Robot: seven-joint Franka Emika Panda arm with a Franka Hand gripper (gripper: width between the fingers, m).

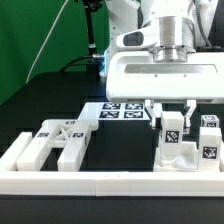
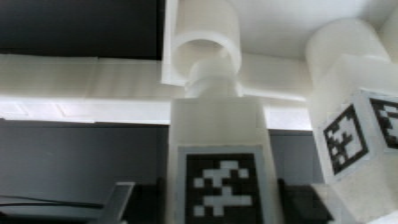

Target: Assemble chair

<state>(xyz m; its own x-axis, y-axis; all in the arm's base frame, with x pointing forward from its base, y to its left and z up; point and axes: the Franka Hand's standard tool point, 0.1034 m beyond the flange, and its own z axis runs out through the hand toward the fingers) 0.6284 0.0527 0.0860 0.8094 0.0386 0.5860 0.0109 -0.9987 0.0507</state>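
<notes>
The claw (image 1: 171,112) is down over the parts on the exterior view's right. Its two fingers (image 1: 151,110) stand partly apart on either side of an upright white chair leg (image 1: 172,132). In the wrist view the claw (image 2: 219,208) sits astride that chair leg (image 2: 221,120), which fills the middle of the picture with a black-and-white tag on its face and a rounded end beyond. The pads press the sides, so it is gripped.

Just beside it, towards the exterior view's right, stands a second leg (image 1: 208,138), also upright and tagged. The wrist view shows this second leg (image 2: 356,120) close alongside. Both stand among a cluster of white blocks against the low white border rail (image 1: 110,185).

Well apart, on the exterior view's left, the cross-braced piece (image 1: 60,140) lies flat on the black desk (image 1: 50,105), near the same rail. Between the two groups and further back lies the marker board (image 1: 118,110), flat on the desk.
</notes>
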